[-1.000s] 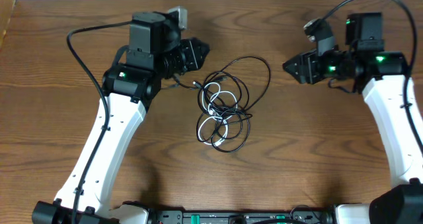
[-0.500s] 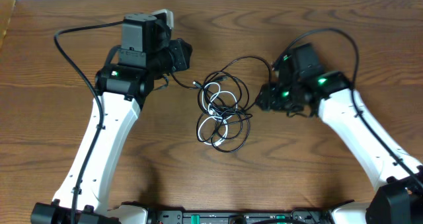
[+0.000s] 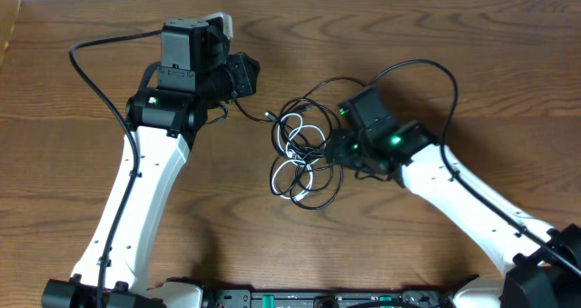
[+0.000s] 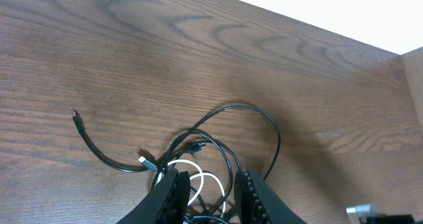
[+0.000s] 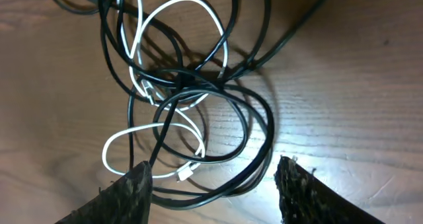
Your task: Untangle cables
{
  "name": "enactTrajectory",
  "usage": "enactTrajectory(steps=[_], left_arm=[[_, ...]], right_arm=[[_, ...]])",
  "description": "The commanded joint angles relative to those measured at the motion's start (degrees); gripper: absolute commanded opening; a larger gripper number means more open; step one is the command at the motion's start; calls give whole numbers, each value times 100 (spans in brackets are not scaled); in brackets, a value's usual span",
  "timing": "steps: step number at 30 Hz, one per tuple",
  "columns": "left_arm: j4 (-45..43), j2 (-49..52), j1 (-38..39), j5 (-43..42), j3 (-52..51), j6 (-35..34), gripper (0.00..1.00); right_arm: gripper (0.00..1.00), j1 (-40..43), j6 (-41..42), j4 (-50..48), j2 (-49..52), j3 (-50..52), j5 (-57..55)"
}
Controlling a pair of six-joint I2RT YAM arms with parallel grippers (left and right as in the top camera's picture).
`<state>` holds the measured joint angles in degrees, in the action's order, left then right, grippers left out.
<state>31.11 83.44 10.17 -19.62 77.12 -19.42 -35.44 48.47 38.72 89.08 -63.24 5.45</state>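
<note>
**Right gripper wide over the tangle, left gripper narrow beside it**

The right gripper (image 5: 211,178) stands with its fingers spread wide and nothing between them. It hangs just over the right side of the cables (image 3: 304,154), and its wrist view looks straight down on crossing loops. The left gripper (image 4: 208,184) has its fingers close together with a narrow gap. Cables on the bench show through that gap but no cord is in it. It points at the bunch from the left, near but apart.

The cables lie in a loose knot near the middle of the bench (image 3: 227,244), between the two arms. Black loops overlap a white cable (image 5: 106,152). One black cord end (image 4: 77,118) trails out free toward the left arm.
</note>
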Motion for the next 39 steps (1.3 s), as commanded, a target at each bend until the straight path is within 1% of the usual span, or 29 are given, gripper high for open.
enactTrajectory(steps=[1,2,6,10,14,21,22,23,24,25,28,32,35,37,38,39], left_arm=[[13,-83,-13,-90,35,98,28],[13,-83,-13,-90,35,98,28],[13,-83,-13,-188,35,98,28],[7,-83,-13,-374,35,98,28],[11,-83,-13,-374,35,98,28],[11,-83,-13,-374,35,98,28],[11,-83,-13,-374,35,98,28],[11,-83,-13,-374,35,98,28],[11,-83,-13,-374,35,98,28],[13,-83,-13,-376,35,98,28],[35,-83,-13,-396,35,98,28],[192,-83,-13,-398,35,98,28],[330,-83,-13,-398,35,109,28],[387,-83,-13,-450,33,203,28],[422,-83,-13,-577,35,275,28],[426,-83,-13,-686,35,339,29]], right_arm=[[60,-304,837,31,-55,46,-702],[61,-369,968,79,-55,46,-798],[62,-599,1246,184,-52,50,-1117],[63,-737,1473,177,55,74,-1189],[65,-822,1641,111,345,79,-1191],[59,-844,1617,-192,686,79,-1088],[55,-846,1617,-205,723,79,-1088],[44,-848,1617,-210,741,79,-1091],[16,-848,1617,-221,763,79,-1108],[1,-841,1598,-249,763,79,-1134],[1,-739,1169,-636,761,76,-1268],[1,-256,236,-1626,758,52,-1169],[1,391,-367,-2050,758,-168,-433],[1,883,-540,-2037,758,-439,151],[1,1338,-730,-1971,758,-739,723],[1,1606,-887,-1934,758,-938,1102]])
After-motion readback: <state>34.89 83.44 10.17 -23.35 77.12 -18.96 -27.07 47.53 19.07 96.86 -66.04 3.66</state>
